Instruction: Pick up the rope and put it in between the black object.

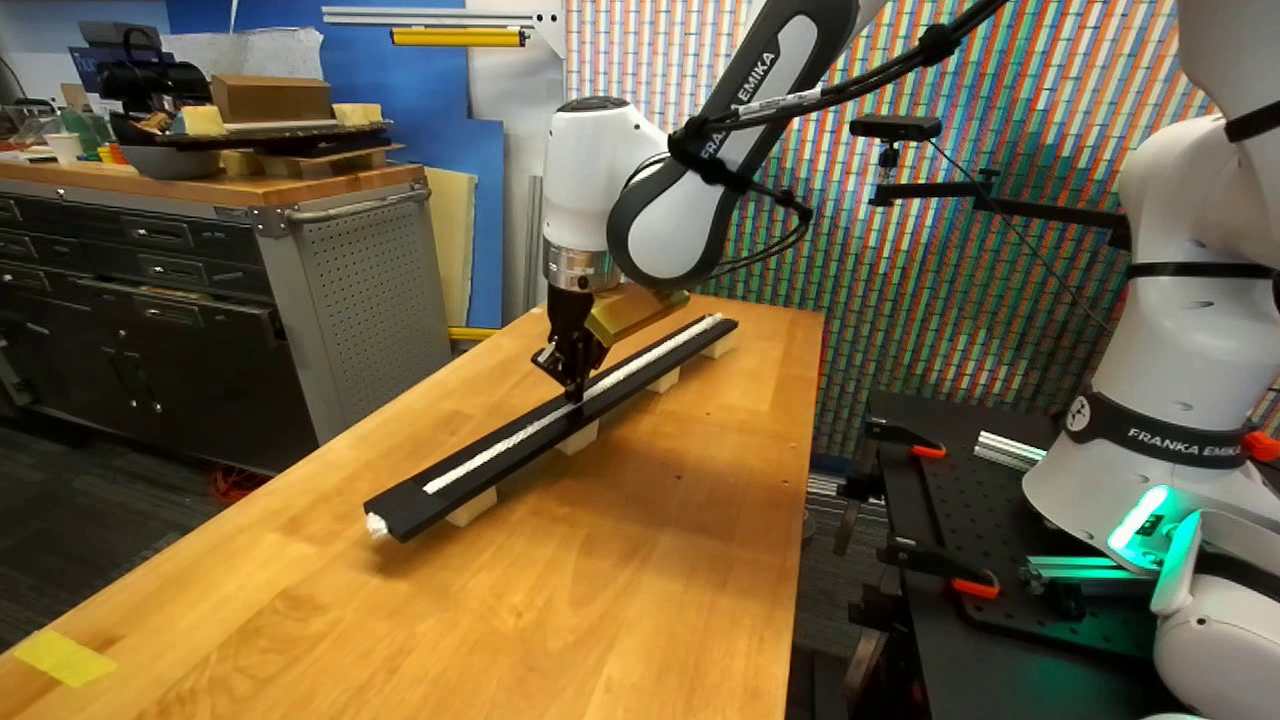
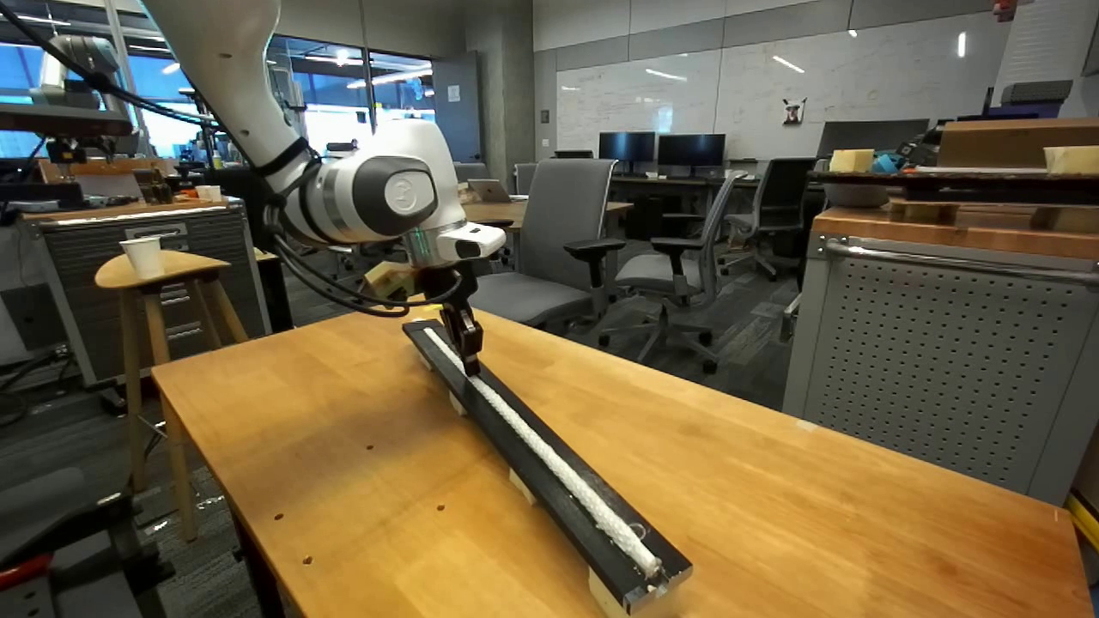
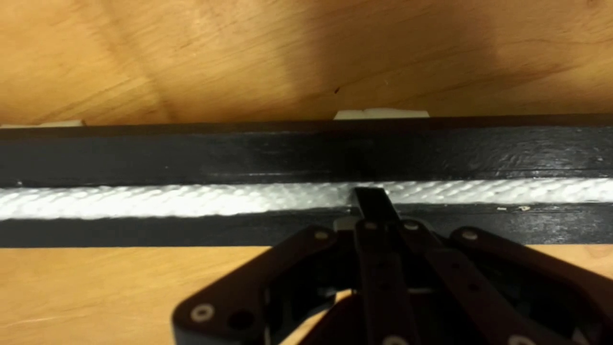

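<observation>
gripper (image 3: 371,191) with its fingers together, tips down at the rope (image 3: 268,198)
beneath the tips, the rope lies along the groove of the black object (image 3: 287,153), reaching out both ways from the gripper; in the wrist view it looks thicker left of the tips than right. pale blocks (image 1: 578,437) lift the black object off the table (image 1: 650,580).

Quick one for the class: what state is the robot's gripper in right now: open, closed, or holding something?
Gripper: closed, with nothing visibly held; its tip is at the white rope lying along the black track.
</observation>
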`<act>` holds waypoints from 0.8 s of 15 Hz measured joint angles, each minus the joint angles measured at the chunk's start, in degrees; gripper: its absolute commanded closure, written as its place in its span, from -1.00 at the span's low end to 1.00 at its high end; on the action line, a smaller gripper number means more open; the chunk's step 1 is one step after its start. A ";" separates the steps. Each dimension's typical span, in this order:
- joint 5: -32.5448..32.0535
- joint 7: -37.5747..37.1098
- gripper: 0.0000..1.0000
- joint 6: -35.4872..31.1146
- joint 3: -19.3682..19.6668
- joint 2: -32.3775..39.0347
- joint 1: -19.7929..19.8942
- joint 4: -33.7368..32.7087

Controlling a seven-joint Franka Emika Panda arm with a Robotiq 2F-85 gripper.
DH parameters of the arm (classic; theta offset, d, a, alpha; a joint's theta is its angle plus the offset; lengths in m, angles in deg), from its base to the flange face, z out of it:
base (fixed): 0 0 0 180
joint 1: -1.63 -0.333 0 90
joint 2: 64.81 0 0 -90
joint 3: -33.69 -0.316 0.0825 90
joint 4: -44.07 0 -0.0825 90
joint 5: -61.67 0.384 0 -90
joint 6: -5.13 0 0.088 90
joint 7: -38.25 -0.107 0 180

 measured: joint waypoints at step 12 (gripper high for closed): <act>0.00 -0.02 1.00 -2.22 1.65 -0.88 0.42 2.40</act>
